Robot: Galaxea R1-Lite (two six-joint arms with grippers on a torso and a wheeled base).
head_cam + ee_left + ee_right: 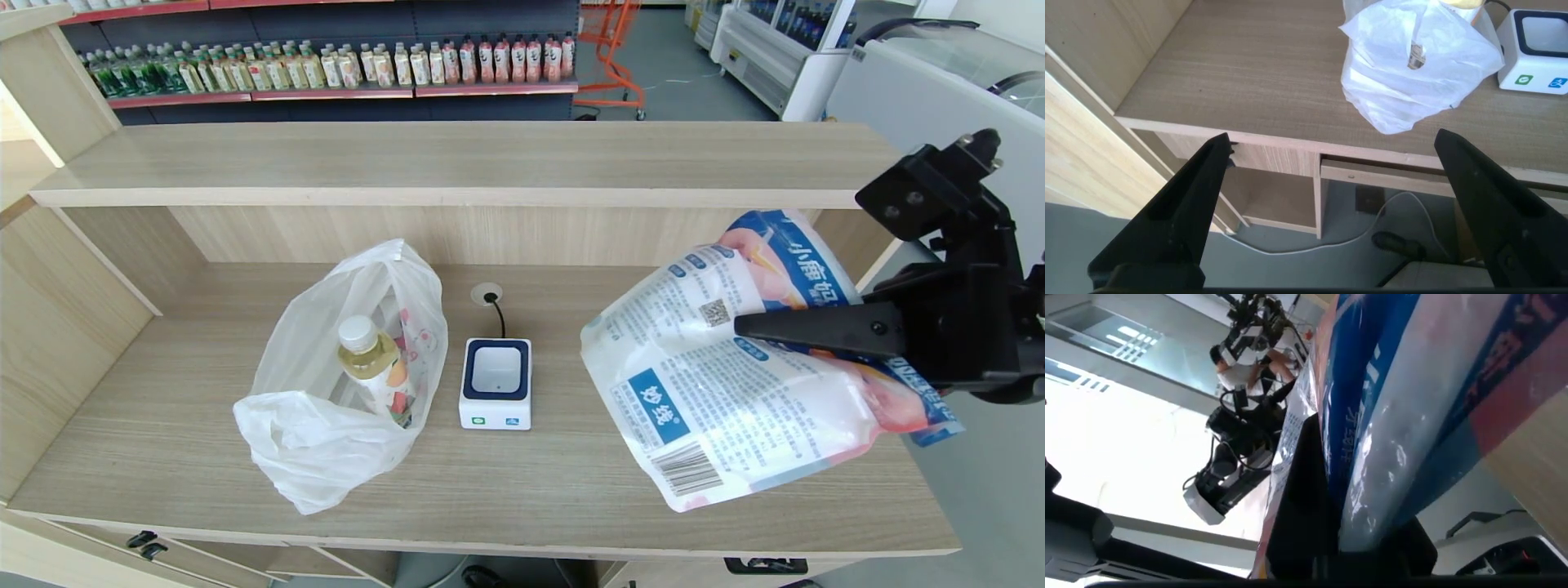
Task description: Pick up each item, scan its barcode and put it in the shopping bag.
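Observation:
My right gripper (747,327) is shut on a large white, blue and pink snack pouch (718,376), held above the right part of the counter with its barcode (686,469) facing up toward me. In the right wrist view the pouch (1413,416) lies pressed against a black finger (1306,498). The white scanner (495,382) sits on the counter to the left of the pouch. Further left is the white shopping bag (343,384), open, with a capped bottle (371,359) inside. My left gripper (1331,204) hangs open above the counter's front edge, near the bag (1417,61).
The wooden counter (490,482) has a raised back ledge (457,163) and side walls. A cable runs from the scanner into a hole (486,292). Shelves of bottles (326,65) stand behind. Drawers and cables (1355,237) lie under the counter front.

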